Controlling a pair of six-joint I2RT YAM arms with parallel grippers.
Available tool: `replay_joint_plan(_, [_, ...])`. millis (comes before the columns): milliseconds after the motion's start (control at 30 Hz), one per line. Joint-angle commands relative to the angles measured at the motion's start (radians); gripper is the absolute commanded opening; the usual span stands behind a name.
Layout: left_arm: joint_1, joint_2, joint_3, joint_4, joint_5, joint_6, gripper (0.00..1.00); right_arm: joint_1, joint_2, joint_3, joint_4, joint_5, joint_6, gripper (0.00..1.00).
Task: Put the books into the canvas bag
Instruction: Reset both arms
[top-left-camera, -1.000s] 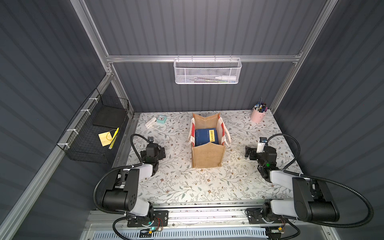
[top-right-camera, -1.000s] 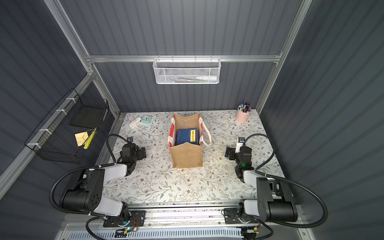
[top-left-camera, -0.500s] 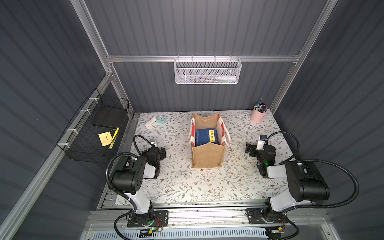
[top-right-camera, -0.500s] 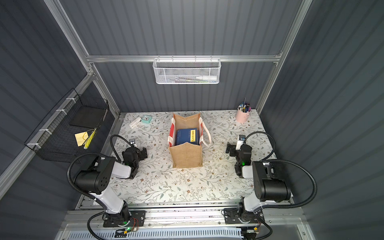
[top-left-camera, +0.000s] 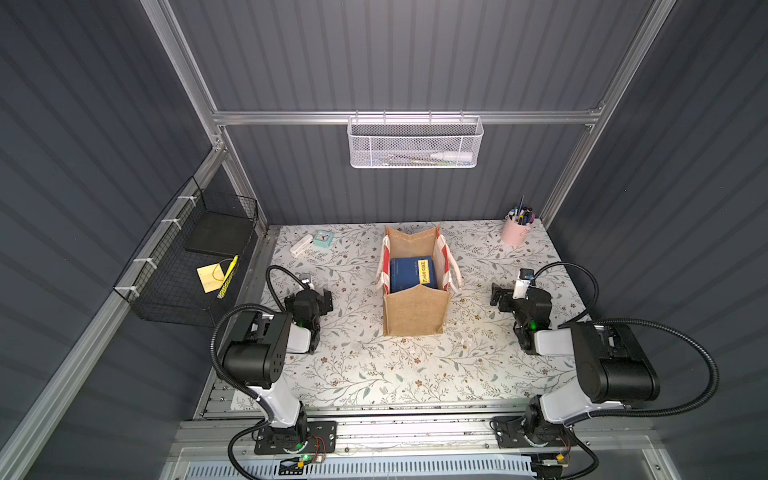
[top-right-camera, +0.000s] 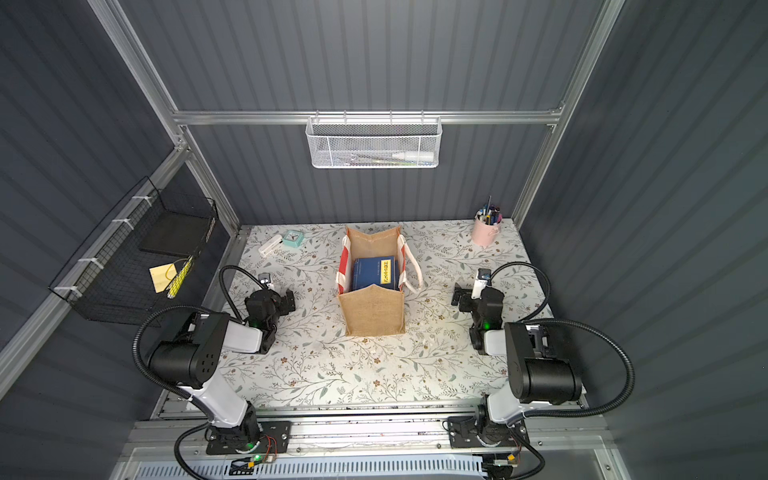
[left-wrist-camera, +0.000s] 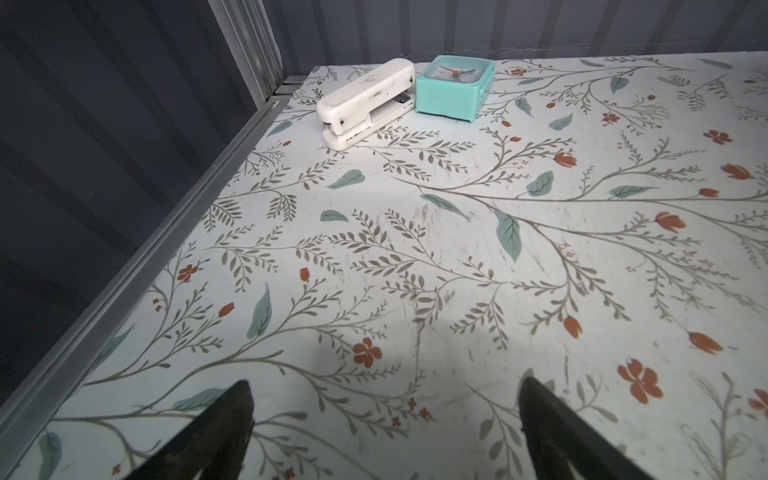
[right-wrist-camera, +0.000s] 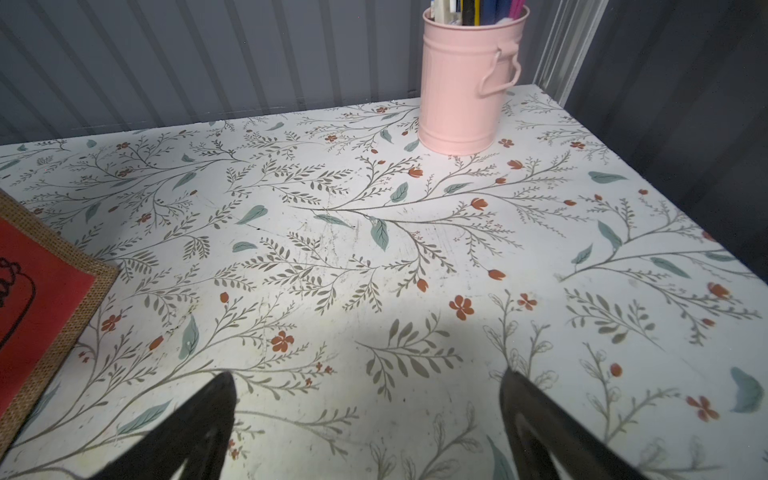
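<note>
— Books, where are they now?
— Inside the canvas bag. In both top views a navy cover with a yellow label lies flat on top, face up. How many books lie under it, I cannot tell.
— And the bag itself?
— It stands upright and open in the middle of the counter, between the two arms and apart from both. Its white loop handles hang outside, over the red-and-white side panels.
— What about the left end effector?
— Its fingers are spread wide, and only the flowered counter shows between them. It pinches nothing. It sits low, to the left of the bag. Ahead of it, near the back left corner, a white stapler lies just beside a mint clock.
— And the right end effector?
— The same: fingers wide apart, nothing held, low over the counter on the right of the bag. Its wrist view catches one jute corner of the bag with a red panel, and a pink cup with pens stands at the back right corner.
</note>
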Motion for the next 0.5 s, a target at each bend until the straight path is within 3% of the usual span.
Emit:
replay_joint_plan(0, [0.007, -0.003, 0.01, 0.005, 0.009, 0.017, 0.99, 0.001, -0.011, 0.003, 0.008, -0.006, -0.009, 0.99])
replay_joint_plan(467, [0.007, -0.004, 0.01, 0.006, 0.007, 0.017, 0.99, 0.021, -0.006, 0.027, -0.035, 0.01, -0.029, 0.99])
